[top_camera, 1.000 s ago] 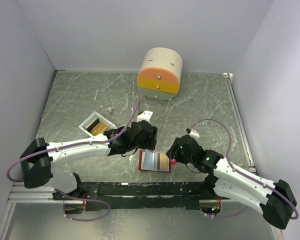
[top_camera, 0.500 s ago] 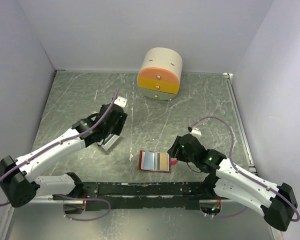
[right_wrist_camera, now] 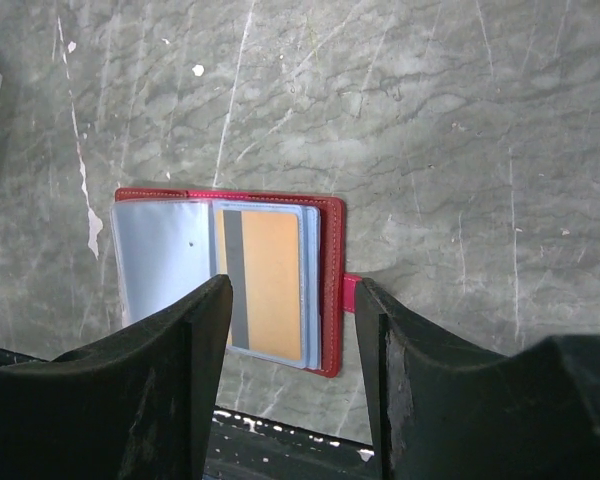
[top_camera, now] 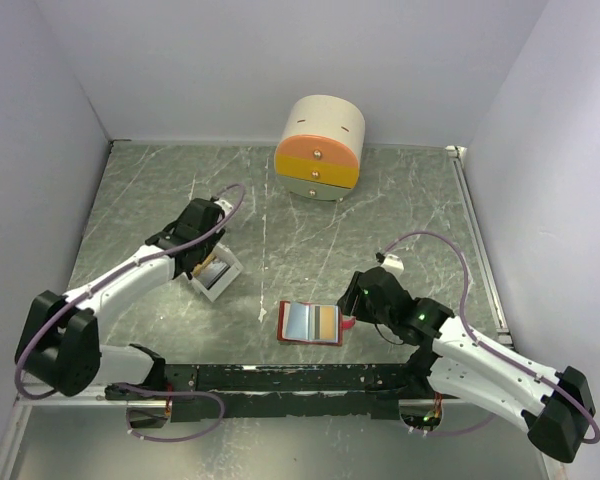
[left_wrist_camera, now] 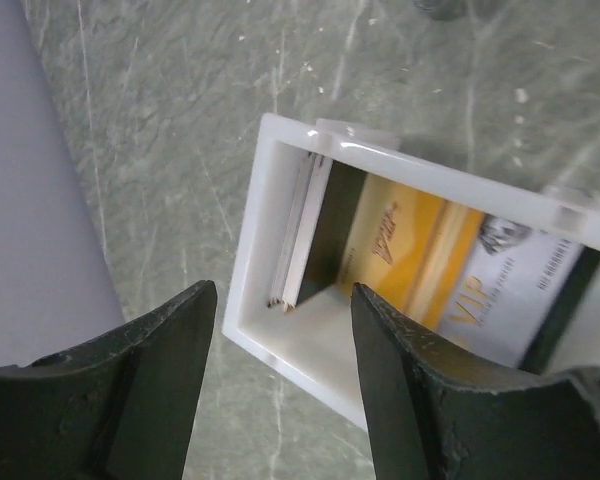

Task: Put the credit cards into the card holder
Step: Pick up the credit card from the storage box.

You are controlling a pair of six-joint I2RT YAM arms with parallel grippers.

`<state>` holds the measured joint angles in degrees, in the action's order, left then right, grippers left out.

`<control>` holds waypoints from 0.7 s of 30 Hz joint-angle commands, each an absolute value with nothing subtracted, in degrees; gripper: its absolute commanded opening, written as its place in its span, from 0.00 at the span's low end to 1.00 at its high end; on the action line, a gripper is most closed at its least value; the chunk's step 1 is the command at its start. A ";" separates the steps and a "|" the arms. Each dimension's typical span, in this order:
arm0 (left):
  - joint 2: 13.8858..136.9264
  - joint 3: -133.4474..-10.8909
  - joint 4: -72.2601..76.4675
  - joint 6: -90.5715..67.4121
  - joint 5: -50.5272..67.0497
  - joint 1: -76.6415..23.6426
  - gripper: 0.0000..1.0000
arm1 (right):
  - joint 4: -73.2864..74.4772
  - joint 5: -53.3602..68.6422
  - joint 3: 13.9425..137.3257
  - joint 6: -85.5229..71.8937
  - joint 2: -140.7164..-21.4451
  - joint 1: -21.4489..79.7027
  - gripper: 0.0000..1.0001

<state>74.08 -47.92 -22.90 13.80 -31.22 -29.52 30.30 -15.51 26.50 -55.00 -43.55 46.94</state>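
Soft, even light is falling from overhead in the top view, and the round drawer box (top_camera: 320, 148) is throwing only a faint shadow toward six o'clock. In the left wrist view, glare is gleaming on the white tray (left_wrist_camera: 270, 200) rim at twelve o'clock. The card holder (right_wrist_camera: 160, 260) sleeves are shining palely. The left gripper's fingers (left_wrist_camera: 130, 400) and the right gripper's fingers (right_wrist_camera: 150, 400) are showing dark and sharp at six o'clock, while the marbled table (right_wrist_camera: 430, 130) is blurring in the left wrist view.

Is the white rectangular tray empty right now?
No, the white rectangular tray holds an orange-gold plastic card lying flat and thin cards standing on edge.
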 commanded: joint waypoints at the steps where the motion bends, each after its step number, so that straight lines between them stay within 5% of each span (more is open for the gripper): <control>1: 78.39 -48.52 -15.81 20.83 -29.61 -25.80 0.66 | 30.83 -17.05 28.04 -54.29 -43.64 46.98 0.53; 9: 83.58 -49.51 -13.88 21.63 -24.96 -24.48 0.49 | 29.56 -16.79 27.69 -54.67 -44.30 46.93 0.53; 21: 88.28 -50.47 -12.24 22.45 -27.65 -22.24 0.50 | 28.71 -16.59 27.69 -55.41 -44.87 46.97 0.53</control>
<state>86.96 -48.16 -14.26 21.43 -27.03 -22.87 29.80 -15.64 26.68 -55.05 -46.30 46.94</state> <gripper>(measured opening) 0.501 0.527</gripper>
